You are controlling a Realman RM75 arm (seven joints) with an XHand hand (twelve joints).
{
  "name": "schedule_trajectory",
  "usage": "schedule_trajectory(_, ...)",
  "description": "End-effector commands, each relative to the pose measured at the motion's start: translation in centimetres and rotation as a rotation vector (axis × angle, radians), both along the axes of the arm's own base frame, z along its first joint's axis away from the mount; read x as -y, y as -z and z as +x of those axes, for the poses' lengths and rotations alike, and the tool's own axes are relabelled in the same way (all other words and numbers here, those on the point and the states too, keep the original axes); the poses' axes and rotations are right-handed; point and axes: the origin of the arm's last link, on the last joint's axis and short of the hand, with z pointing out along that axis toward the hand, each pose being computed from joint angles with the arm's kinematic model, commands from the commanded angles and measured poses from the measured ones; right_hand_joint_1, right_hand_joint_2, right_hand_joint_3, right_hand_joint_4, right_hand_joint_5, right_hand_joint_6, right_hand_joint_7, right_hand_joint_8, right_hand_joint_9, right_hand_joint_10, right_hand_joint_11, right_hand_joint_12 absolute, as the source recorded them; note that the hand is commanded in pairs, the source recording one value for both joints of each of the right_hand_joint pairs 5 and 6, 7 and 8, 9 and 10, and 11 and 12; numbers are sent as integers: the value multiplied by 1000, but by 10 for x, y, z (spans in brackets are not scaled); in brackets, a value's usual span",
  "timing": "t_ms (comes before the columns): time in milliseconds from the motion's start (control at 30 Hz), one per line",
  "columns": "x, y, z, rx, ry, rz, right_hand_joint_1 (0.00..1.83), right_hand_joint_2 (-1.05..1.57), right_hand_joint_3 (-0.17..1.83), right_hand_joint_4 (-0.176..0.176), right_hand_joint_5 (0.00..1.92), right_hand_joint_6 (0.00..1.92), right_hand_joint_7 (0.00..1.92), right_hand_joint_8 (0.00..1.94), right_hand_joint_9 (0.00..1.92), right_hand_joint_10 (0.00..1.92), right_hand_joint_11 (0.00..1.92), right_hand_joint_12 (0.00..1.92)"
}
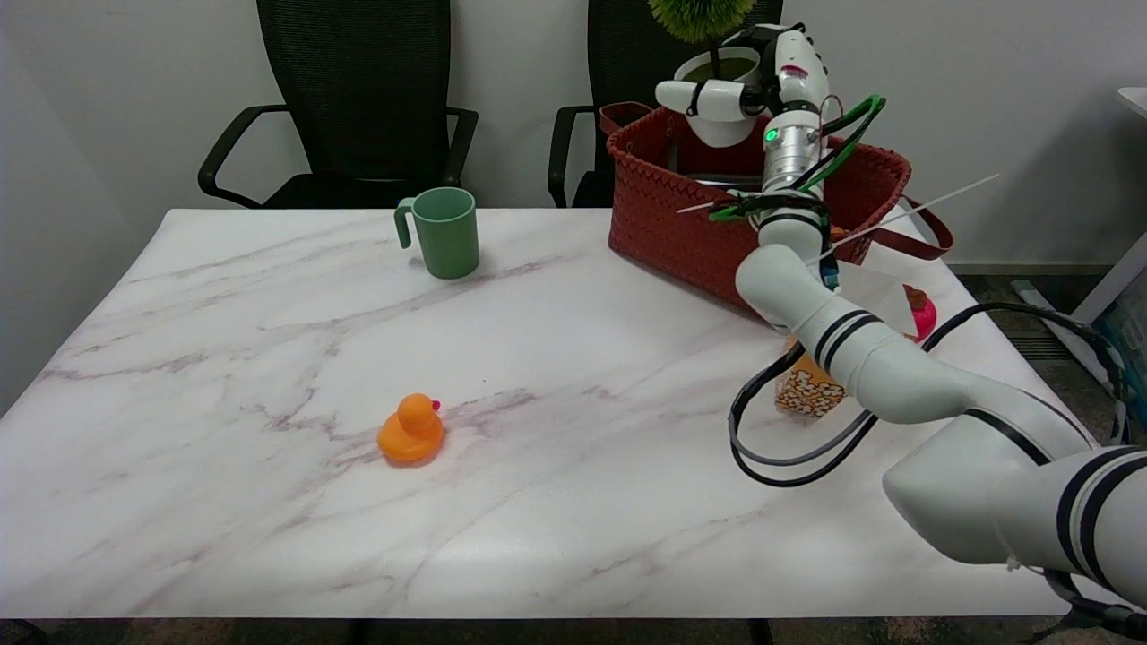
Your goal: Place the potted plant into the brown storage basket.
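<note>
The right hand (730,94) is clamped on the white pot of the potted plant (714,63), w/ fingers wrapped around it, and holds it in the air above the brown storage basket (681,215) at approx. 1 o'clock of the table (269,502). The plant's green ball top is at the picture's top edge. A green mug (442,231) stands at 11 o'clock, an orange rubber duck (411,429) near the centre. A popcorn packet (806,390) and a pink toy (920,313) lie at 3 o'clock, partly hidden by the arm.

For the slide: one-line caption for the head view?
Robot hand holds the potted plant above the brown storage basket.
</note>
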Motion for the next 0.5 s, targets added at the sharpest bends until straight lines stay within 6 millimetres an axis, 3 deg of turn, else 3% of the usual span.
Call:
schedule_trajectory(33, -4, -42, -3, -56, 107, -109, 1208, 546, 251, 0, 760, 760, 1441, 1441, 1390, 1390, 1226, 1226)
schedule_trajectory(267, -6, -17, -4, -51, 83, -57, 1207, 548, 242, 0, 750, 750, 1451, 1451, 1404, 1404, 1251, 1251)
schedule_trajectory(500, -9, -1, 23, -66, 4, -21, 1209, 546, 239, 0, 742, 742, 1452, 1452, 1415, 1415, 1257, 1257)
